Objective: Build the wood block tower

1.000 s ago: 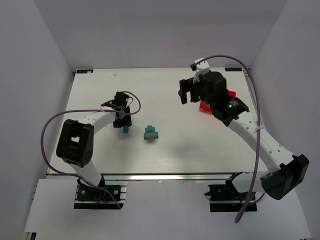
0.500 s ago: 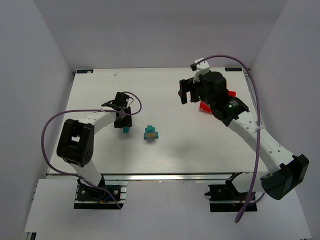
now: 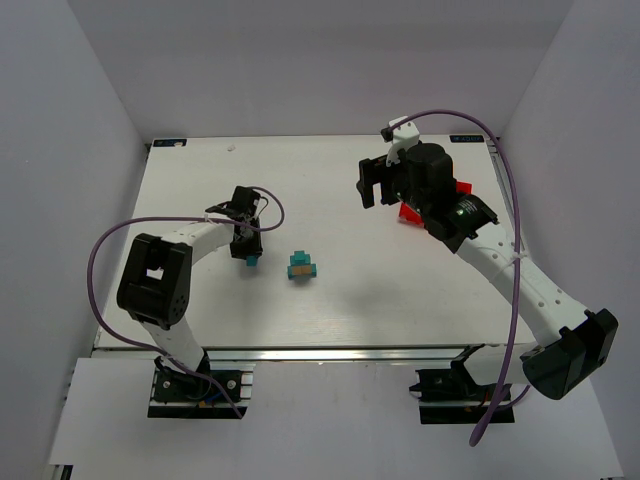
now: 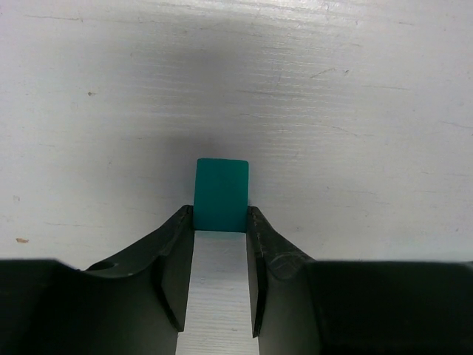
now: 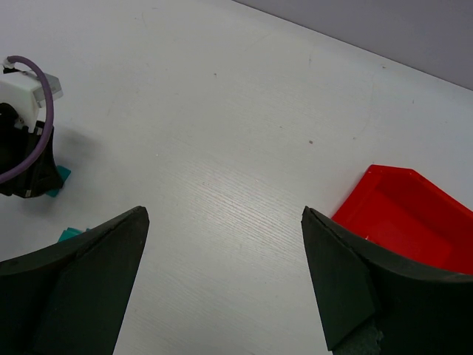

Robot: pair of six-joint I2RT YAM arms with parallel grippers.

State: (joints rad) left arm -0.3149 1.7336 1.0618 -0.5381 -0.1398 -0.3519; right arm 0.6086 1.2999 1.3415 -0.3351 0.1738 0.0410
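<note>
A small stack [image 3: 302, 267] of teal cubes with one tan block at the front stands at the table's middle. A corner of it shows in the right wrist view [image 5: 70, 235] behind my finger. A single teal cube [image 3: 251, 261] lies left of the stack. My left gripper [image 3: 246, 247] is low over the table, its jaws closed on the near end of this cube [image 4: 221, 196], gripper [image 4: 220, 222]. My right gripper [image 3: 375, 185] hangs open and empty above the table's right half, seen open in its wrist view [image 5: 225, 222].
A red plastic bin [image 3: 408, 212] sits at the right under the right arm and shows in the right wrist view [image 5: 403, 211]. The left arm's purple cable [image 5: 33, 126] loops above its wrist.
The left gripper's jaws look narrower round the single teal cube and the left arm has shifted slightly. The cube, the stack and the right arm have not moved.
</note>
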